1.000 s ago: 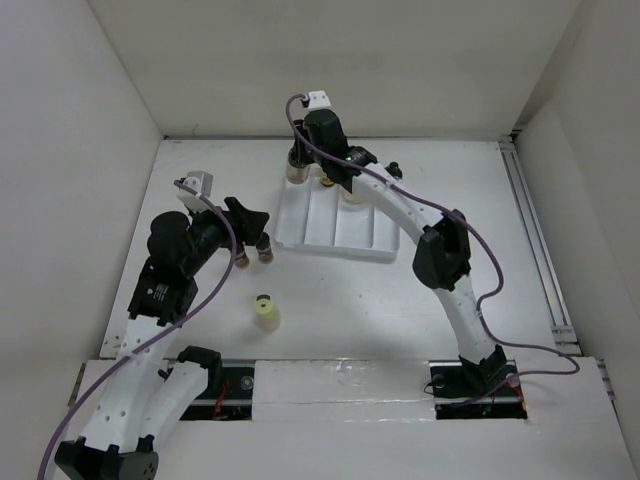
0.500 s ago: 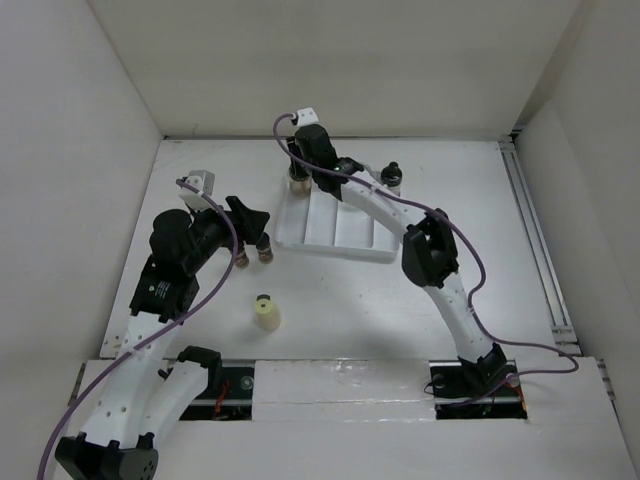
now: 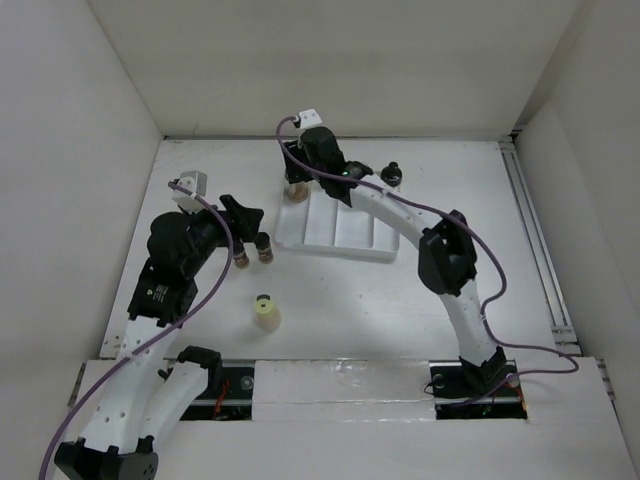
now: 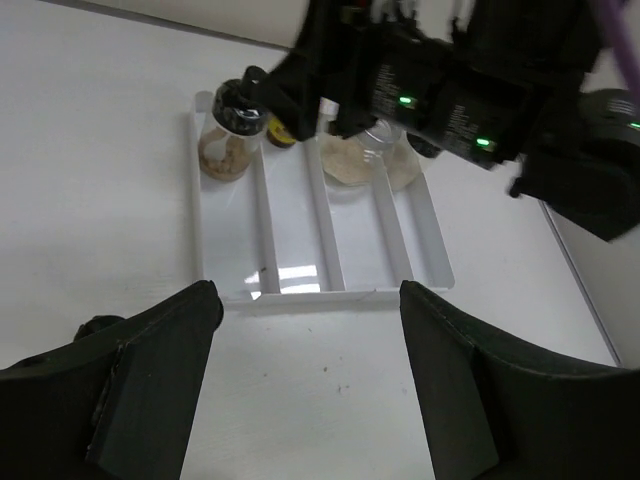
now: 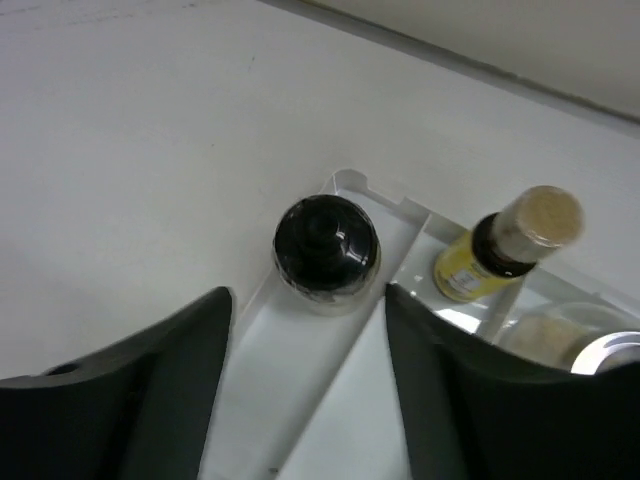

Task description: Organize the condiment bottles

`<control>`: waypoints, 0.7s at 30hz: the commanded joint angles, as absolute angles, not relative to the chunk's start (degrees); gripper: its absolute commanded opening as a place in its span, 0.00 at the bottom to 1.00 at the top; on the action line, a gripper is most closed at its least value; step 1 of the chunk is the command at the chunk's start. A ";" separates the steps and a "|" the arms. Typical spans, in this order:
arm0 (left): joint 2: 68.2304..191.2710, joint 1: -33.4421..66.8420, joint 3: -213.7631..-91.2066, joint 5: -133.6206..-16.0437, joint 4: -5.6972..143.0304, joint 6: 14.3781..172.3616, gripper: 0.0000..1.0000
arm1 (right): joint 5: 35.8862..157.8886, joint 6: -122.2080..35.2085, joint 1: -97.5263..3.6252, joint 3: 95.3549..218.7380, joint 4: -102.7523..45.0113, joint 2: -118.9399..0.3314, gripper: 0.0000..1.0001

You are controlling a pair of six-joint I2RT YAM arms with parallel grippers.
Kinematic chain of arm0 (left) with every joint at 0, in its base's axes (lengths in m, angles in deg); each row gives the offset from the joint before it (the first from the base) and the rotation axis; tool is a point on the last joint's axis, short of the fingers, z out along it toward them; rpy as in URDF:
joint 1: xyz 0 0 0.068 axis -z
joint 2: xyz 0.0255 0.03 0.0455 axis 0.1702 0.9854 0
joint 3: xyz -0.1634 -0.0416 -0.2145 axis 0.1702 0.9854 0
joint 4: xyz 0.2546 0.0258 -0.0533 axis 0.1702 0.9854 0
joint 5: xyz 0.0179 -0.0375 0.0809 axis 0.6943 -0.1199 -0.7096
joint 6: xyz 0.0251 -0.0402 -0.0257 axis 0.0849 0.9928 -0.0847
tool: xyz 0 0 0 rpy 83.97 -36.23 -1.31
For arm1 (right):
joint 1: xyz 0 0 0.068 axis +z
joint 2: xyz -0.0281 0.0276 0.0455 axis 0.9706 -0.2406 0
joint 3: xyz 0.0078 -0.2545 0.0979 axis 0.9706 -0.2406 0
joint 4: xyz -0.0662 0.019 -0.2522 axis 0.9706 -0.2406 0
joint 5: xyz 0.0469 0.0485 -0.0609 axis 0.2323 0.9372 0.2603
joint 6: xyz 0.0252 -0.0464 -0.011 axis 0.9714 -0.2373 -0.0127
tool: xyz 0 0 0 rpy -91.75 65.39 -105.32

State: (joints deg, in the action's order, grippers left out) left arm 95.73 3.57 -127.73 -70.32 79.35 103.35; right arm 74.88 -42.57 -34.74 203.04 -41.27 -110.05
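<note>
the right gripper (image 5: 308, 295) stood wide open over a black-capped shaker (image 5: 326, 250), upright in the end slot of the tray (image 5: 290, 400); the left gripper (image 4: 308, 300) hung open, empty.

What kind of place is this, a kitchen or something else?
Probably a robot test cell, not a kitchen. Plain white walls enclose a white table. A left arm and a right arm are bolted at its near edge. Small condiment bottles stand in and near a ridged tray.

white tray (image 4: 292, 232), black-capped tan shaker (image 4: 228, 142)
</note>
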 commanded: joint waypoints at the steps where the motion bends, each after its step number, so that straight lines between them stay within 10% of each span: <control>1: 92.59 3.12 -128.74 -77.01 78.42 106.04 0.69 | 77.98 -41.27 -34.24 197.28 -33.47 -95.67 0.68; 4: 89.87 3.12 -129.27 -83.41 79.64 108.15 0.69 | 86.73 -38.89 -34.24 183.14 -27.95 -86.44 0.26; 7: 86.70 3.12 -129.27 -89.57 80.26 110.79 0.69 | 95.63 -38.36 -31.27 171.70 -22.77 -81.59 0.13; 14: 85.46 3.12 -129.27 -92.77 80.88 112.38 0.69 | 102.42 -39.51 -26.24 164.30 -20.28 -84.56 0.59; 21: 85.99 3.12 -128.74 -89.25 79.74 111.15 0.69 | 102.88 -40.12 -24.31 164.90 -21.06 -89.31 0.74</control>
